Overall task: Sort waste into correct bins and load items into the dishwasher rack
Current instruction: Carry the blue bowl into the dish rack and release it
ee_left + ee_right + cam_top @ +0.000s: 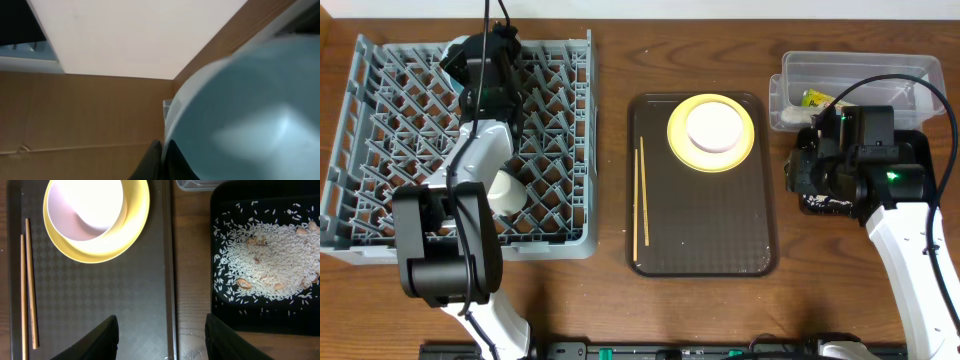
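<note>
My left gripper (162, 160) is shut on the thin rim of a pale blue bowl or cup (250, 110) that fills the right of the left wrist view. In the overhead view it is over the far side of the grey dishwasher rack (560, 120), and the arm hides the blue item. My right gripper (161, 337) is open and empty, over the gap between the dark tray (100, 305) and the black bin (225, 315) holding rice (270, 260). A yellow plate (135, 225) with a white bowl (90, 205) and two chopsticks (29, 280) lie on the tray.
A white cup (506, 192) sits in the rack near its front. A clear bin (860, 70) at the back right holds a green wrapper (817, 98) and a white item. The wooden table (610, 180) shows between rack and tray.
</note>
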Controlling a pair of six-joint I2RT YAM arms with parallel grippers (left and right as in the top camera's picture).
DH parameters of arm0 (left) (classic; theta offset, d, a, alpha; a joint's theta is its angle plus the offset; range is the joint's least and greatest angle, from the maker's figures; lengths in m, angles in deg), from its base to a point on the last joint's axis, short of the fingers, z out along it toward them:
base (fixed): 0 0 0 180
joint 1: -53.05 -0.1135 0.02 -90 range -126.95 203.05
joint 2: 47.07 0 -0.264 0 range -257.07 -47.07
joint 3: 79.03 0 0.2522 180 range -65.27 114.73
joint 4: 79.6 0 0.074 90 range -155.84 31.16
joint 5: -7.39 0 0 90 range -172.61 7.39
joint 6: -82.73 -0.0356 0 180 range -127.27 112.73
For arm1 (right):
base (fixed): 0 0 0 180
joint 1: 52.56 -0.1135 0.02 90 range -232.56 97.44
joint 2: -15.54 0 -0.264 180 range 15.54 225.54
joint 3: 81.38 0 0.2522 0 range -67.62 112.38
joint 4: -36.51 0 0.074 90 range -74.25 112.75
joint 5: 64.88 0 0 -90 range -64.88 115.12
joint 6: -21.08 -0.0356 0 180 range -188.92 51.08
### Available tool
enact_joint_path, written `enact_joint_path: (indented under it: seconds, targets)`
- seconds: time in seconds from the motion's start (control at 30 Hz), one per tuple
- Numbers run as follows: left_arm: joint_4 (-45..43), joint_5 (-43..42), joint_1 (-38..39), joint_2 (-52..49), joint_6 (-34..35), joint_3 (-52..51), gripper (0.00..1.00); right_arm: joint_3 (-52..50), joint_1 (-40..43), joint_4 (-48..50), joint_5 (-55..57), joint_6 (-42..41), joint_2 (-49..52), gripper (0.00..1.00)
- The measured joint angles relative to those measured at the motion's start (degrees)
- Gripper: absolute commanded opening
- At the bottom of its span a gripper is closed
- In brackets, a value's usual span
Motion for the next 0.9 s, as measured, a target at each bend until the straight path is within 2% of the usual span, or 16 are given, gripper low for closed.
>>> enact_joint_path:
  seconds: [0.33,0.53,0.57,0.6,0.63,0.77,0.9]
  targets:
    - [2.10,4.42,3.48,-0.02,0.13,0.09,0.06,0.00,0.00,0.00,0.00,0.00,0.00,0.54]
    - [10.69,5.68,6.67,0.17,0.66,1.79,0.06,0.00,0.00,0.00,0.00,0.00,0.02,0.54]
    - [12.70,5.97,6.97,0.42,1.66,2.25,0.11,0.00,0.00,0.00,0.00,0.00,0.02,0.53]
    - [14.14,6.14,7.10,0.57,2.34,2.51,0.22,0.00,0.00,0.00,0.00,0.00,0.02,0.53]
    - [15.93,6.34,7.37,0.79,3.13,2.73,0.27,0.00,0.00,0.00,0.00,0.00,0.02,0.54]
    - [22.47,7.65,8.33,0.98,8.87,2.34,0.34,0.00,0.00,-0.02,0.00,0.00,0.02,0.53]
    - [28.30,7.54,9.03,0.42,16.13,1.57,0.34,0.00,0.00,-0.04,0.00,0.00,0.02,0.54]
